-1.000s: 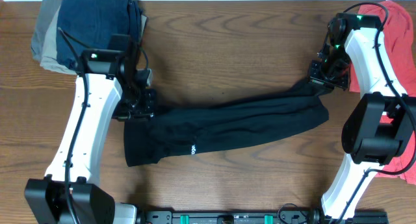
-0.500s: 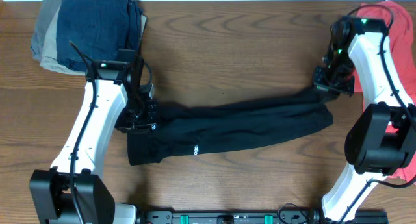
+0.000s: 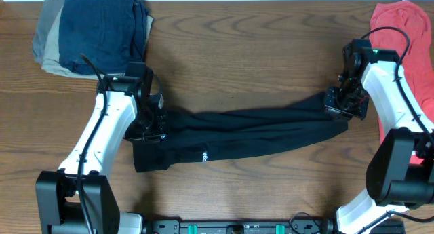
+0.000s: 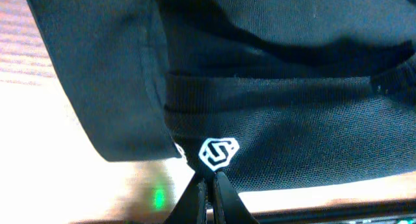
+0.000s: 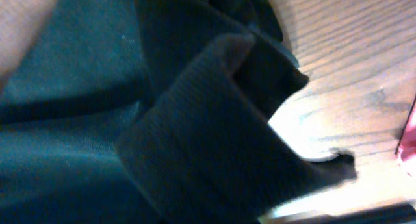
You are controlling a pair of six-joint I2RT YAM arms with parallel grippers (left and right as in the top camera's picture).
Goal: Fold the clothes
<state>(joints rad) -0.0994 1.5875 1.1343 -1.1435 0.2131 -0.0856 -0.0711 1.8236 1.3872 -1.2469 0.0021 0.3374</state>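
The left gripper (image 4: 209, 188) is pinched closed on the black garment (image 3: 251, 132), right by its white logo (image 4: 219, 152). The right gripper (image 3: 339, 106) is closed too, with the garment's ribbed cuff (image 5: 208, 139) bunched at it. The garment stretches between them across the table (image 3: 258, 51). Folded blue and khaki clothes (image 3: 98, 30) lie beyond the left gripper, and a red shirt (image 3: 407, 30) lies beside the right.

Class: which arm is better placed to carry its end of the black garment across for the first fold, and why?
Probably the right: the right gripper pinches the narrow cuffed end of the black garment, easier to carry over; the left gripper holds the wider end.
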